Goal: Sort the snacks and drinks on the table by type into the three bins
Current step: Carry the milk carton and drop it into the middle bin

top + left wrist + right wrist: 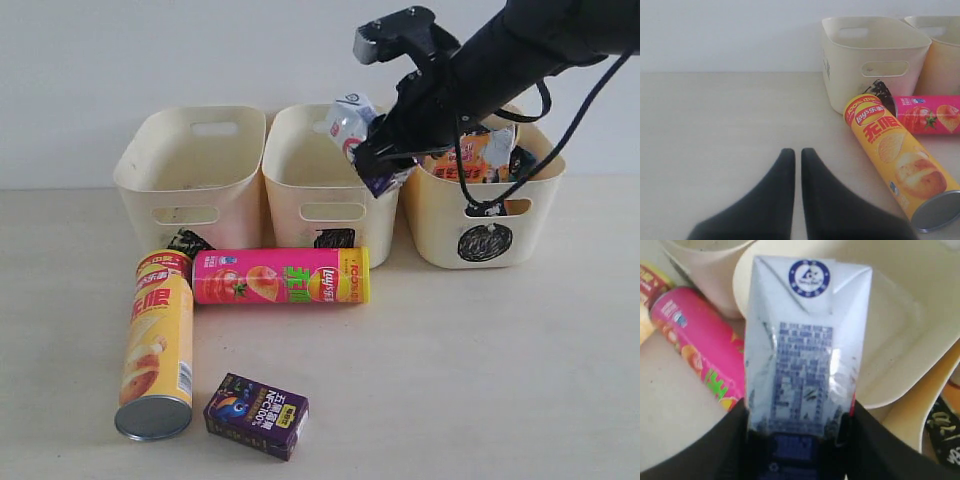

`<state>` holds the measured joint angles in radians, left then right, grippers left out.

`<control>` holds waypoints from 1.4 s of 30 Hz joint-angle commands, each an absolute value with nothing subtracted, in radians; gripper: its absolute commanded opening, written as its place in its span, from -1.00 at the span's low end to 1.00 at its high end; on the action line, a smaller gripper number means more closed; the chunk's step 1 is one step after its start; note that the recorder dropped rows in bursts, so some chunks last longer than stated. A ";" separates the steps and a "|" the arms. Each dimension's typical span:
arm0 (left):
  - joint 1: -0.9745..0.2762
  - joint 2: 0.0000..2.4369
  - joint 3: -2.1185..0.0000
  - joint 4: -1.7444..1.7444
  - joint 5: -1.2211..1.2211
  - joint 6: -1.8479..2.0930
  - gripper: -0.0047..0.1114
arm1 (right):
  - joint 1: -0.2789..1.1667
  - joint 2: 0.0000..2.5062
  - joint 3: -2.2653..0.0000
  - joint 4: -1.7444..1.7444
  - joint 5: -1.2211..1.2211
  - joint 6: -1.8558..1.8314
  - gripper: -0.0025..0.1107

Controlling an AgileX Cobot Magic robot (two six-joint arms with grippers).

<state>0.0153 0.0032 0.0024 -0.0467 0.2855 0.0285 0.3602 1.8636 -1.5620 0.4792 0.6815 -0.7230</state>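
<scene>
My right gripper (380, 165) clamps the white carton (350, 118), tilted above the middle bin (300, 180) of three cream ones along the desk's far edge. Chip bags (478, 152) sit in the right bin (520, 215). The pink tube (282, 276), yellow tube (158, 345) and purple carton (256, 415) lie flat toward the near-left corner.

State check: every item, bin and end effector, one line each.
White and blue carton: gripped, in the air near middle bin.
Right end effector: shut on the carton.
Left end effector: shut, empty.
Yellow tube: lying on table.
Pink tube: lying on table.
Purple carton: lying on table.
Right bin: holds chip bags.
Middle bin: nothing visible inside.
Left bin: nothing visible inside.
</scene>
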 commanded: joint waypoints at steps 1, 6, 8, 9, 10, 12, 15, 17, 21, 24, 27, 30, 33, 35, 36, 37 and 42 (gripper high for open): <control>0.019 0.000 0.000 -0.052 0.277 0.019 -0.84 | 0.359 1.910 -1.636 0.493 0.624 -0.707 -0.96; 0.019 0.000 0.000 -0.052 0.279 0.019 -0.84 | 0.359 1.988 -1.732 0.496 0.590 -0.703 -0.96; 0.019 0.000 0.000 -0.052 0.279 0.019 -0.84 | 0.359 2.024 -1.773 0.498 0.568 -0.701 -0.96; 0.019 0.000 0.000 -0.052 0.279 0.019 -0.84 | 0.359 2.041 -1.789 0.498 0.557 -0.701 -0.96; 0.019 0.000 0.000 -0.052 0.279 0.019 -0.84 | 0.359 2.059 -1.809 0.498 0.543 -0.694 -0.96; 0.019 0.000 0.000 -0.052 0.279 0.019 -0.84 | 0.359 2.089 -1.848 0.498 0.522 -0.690 -0.96; 0.019 0.000 0.000 -0.052 0.279 0.019 -0.84 | 0.359 2.140 -1.915 0.498 0.519 -0.688 -0.96; 0.019 0.000 0.000 -0.052 0.279 0.019 -0.84 | 0.359 2.177 -1.960 0.498 0.519 -0.682 -0.96; 0.019 0.000 0.000 -0.052 0.279 0.019 -0.84 | 0.359 2.238 -2.028 0.498 0.519 -0.681 -0.86; 0.019 0.000 0.000 -0.052 0.279 0.019 -0.84 | 0.359 2.273 -2.061 0.498 0.519 -0.676 -0.66; 0.019 0.000 0.000 -0.052 0.279 0.019 -0.84 | 0.359 2.299 -2.080 0.496 0.519 -0.679 -0.42; 0.019 0.000 0.000 -0.052 0.279 0.019 -0.84 | 0.359 2.314 -2.084 0.494 0.506 -0.686 -0.18; 0.019 0.000 0.000 -0.052 0.279 0.019 -0.84 | 0.359 2.316 -2.084 0.493 0.495 -0.686 0.09; 0.019 0.000 0.000 -0.052 0.279 0.019 -0.84 | 0.359 2.316 -2.084 0.493 0.495 -0.686 0.22; 0.019 0.000 0.000 -0.052 0.279 0.019 -0.84 | 0.359 2.316 -2.084 0.493 0.495 -0.686 0.27; 0.019 0.000 0.000 -0.052 0.279 0.019 -0.84 | 0.359 2.316 -2.084 0.493 0.495 -0.686 0.27; 0.019 0.000 0.000 -0.052 0.279 0.019 -0.84 | 0.359 2.312 -2.084 0.493 0.501 -0.686 0.25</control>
